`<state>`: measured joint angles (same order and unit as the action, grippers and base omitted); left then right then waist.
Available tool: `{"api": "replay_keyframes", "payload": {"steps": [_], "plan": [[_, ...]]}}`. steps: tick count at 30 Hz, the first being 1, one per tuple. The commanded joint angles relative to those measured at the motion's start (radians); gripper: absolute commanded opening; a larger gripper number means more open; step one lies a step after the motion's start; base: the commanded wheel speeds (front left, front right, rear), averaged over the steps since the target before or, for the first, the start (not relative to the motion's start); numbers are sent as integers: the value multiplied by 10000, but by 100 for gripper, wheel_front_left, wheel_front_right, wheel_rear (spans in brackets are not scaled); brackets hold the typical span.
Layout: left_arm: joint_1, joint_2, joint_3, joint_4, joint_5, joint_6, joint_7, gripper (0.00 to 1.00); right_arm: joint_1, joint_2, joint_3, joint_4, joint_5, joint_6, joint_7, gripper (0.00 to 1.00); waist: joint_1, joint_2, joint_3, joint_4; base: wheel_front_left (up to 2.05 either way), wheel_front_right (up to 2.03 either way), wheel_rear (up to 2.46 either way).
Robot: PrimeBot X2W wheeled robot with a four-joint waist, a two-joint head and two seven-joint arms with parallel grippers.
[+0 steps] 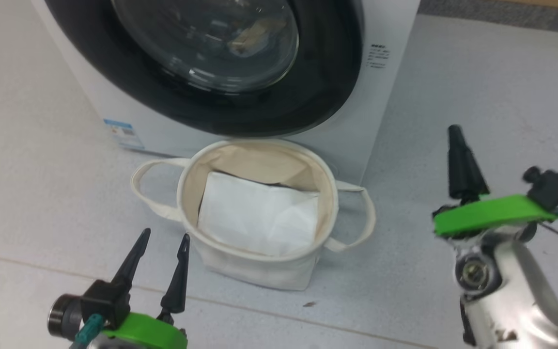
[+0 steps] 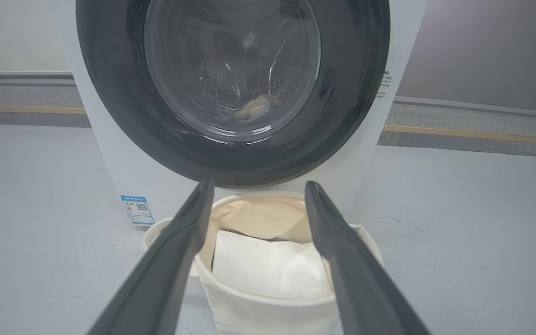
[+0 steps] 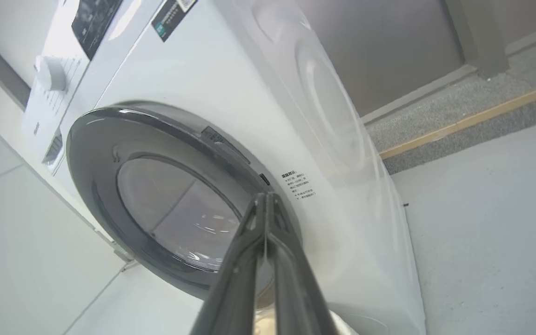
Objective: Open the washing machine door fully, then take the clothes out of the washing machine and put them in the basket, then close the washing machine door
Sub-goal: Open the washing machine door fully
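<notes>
The door (image 1: 327, 72) sat shut at upper centre, basket (image 1: 255, 271) just below. The right gripper (image 1: 455, 133), fingers together, stood at right; left gripper (image 1: 165, 234) apart, lower left. Pressed-together fingers could slip off the glossy door, leaving it latched.

Grey floor (image 1: 477, 72) had a tan stripe (image 2: 472, 134) along its far edge (plus one brown speck (image 1: 309, 304)); white sheet (image 1: 259, 213) lay creased.
</notes>
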<state>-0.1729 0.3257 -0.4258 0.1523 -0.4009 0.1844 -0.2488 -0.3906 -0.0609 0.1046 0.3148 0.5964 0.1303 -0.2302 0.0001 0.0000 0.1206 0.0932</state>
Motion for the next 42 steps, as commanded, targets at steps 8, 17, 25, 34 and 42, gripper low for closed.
{"api": "replay_keyframes", "payload": {"steps": [8, 17, 25, 34, 42], "plan": [[-673, 150, 577, -511, 59, -107, -128, 100, -1966, -323, -754, 601, 3719, 4, 1113, 0, 0, 0, 829, 639, 0, 0, 0], [-859, -187, 682, -506, 200, -296, -129, 100, -4006, -1038, -935, 2179, 5792, 4, 2951, 0, 0, 0, 1376, 1289, 0, 0, 0], [-946, -482, 894, -734, 413, -555, -129, 100, -5510, -1369, -772, 3160, 6189, 4, 3759, 0, 0, 0, 1851, 1658, 0, 0, 0], [-1058, -941, 1175, -1146, 857, -992, -129, 100, -6904, -1702, -770, 4192, 6613, 4, 4668, 0, 0, 0, 2337, 2051, 0, 0, 0], [-902, -1213, 1429, -1093, 1126, -1288, -129, 100, -7740, -1971, -922, 4961, 7139, 4, 5507, 0, 0, 0, 2410, 2356, 0, 0, 0]]}}
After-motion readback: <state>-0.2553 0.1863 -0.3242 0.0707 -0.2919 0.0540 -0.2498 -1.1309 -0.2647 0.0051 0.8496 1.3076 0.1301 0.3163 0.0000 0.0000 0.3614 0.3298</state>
